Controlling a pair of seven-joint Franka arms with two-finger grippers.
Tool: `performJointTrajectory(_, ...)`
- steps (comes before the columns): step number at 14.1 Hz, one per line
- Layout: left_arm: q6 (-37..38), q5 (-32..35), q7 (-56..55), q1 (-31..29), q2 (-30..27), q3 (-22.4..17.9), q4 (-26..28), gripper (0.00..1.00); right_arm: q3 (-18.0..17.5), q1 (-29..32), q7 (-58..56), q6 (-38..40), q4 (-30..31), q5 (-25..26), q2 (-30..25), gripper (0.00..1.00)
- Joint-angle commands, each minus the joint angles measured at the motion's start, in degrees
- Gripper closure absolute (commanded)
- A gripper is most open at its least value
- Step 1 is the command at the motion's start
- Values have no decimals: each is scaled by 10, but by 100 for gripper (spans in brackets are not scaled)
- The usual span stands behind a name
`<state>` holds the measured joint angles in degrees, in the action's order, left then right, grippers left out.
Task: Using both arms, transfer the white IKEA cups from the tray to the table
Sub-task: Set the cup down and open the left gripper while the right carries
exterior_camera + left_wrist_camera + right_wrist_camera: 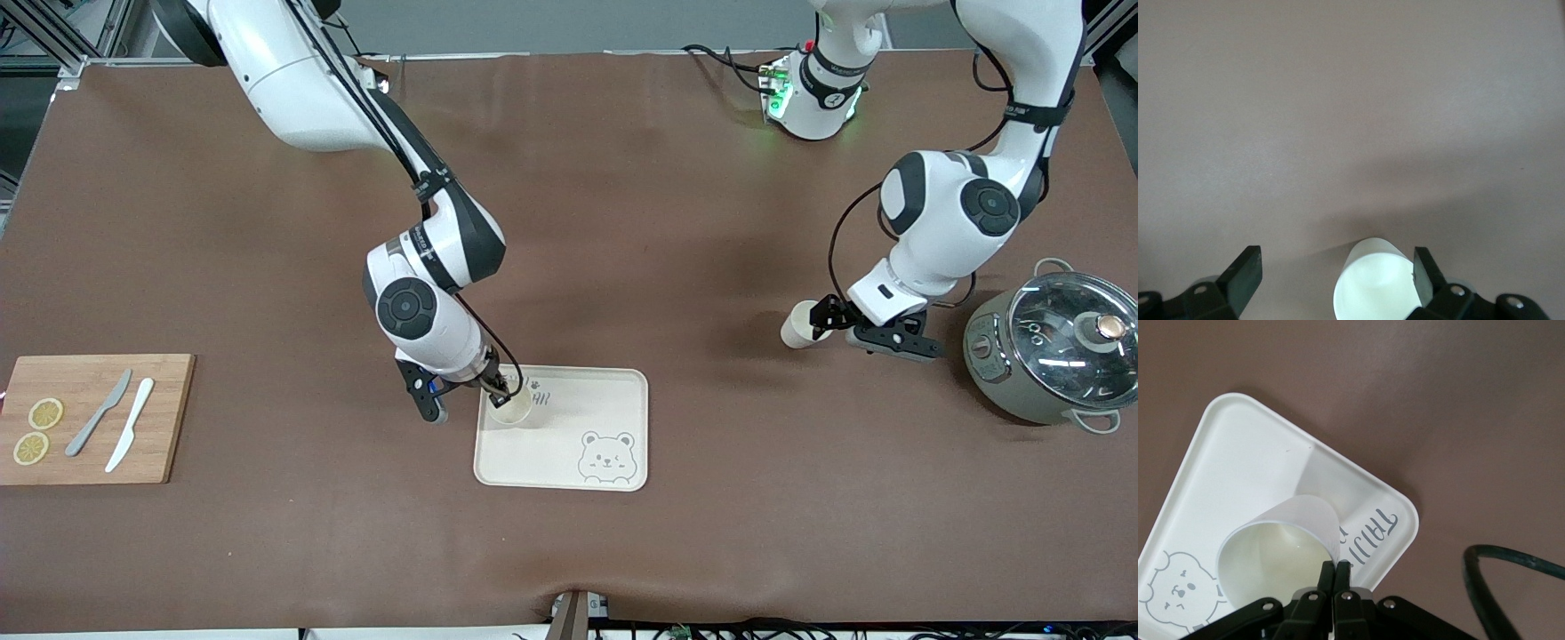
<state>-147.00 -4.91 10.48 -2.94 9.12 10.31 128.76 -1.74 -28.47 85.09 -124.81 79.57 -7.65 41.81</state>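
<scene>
You see the right tool [502, 388] pinching the rim of one smooth tapered cup [513, 411] on the bear-print tray [613, 391], while the left tool [822, 322], fingers apart, straddles the other cup [800, 324] on the brown tabletop [676, 222].

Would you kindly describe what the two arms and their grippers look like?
Both arms are glossy white with rounded shells, dark grey-black joint bands and round joint caps. Thin black cables run along each. The left gripper and right gripper are black, angular and two-fingered. The left arm's base glows green.
</scene>
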Motion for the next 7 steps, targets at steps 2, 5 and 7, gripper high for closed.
performJointTrajectory(2, 95, -9, -14, -4, -31, 8, -36, 0, -5, 28, -2, 84, -44, -3, -1, 100)
performJointTrajectory(5, 176, -8, -15, -5, -59, 7, -59, 0, -4, 30, -43, 86, -44, -4, -11, 100)
performJointTrajectory(7, 216, -8, -15, -6, -84, 7, -65, 0, -4, 41, -59, 104, -42, -4, -17, 100)
